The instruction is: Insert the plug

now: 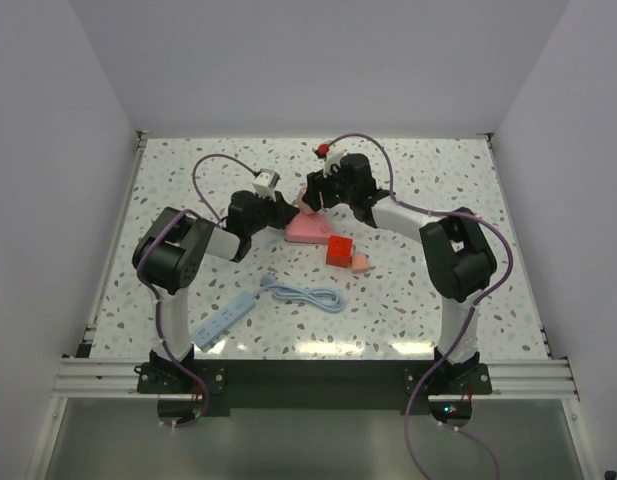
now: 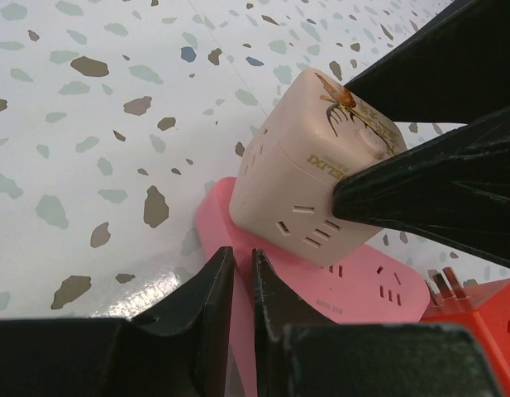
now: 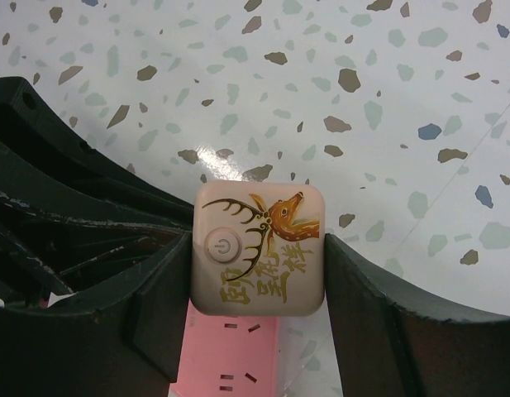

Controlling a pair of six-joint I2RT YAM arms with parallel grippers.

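Observation:
The small salmon-orange plug (image 1: 360, 263) lies on the table beside the red cube (image 1: 339, 250), with no gripper on it. My right gripper (image 1: 308, 203) is shut on a pale beige cube with a deer picture and a power button (image 3: 259, 248). It holds this cube tilted, with its lower edge at the flat pink triangular socket block (image 2: 362, 281), which also shows in the top view (image 1: 306, 231). My left gripper (image 2: 242, 265) has its jaws almost together over the near edge of the pink block, just left of the beige cube (image 2: 312, 194).
A light blue power strip (image 1: 225, 320) and a coiled pale blue cable (image 1: 306, 296) lie near the front. The red cube (image 2: 478, 318) lies with its prongs showing, right of the pink block. The left arm's dark fingers (image 3: 56, 223) crowd the right wrist view's left side.

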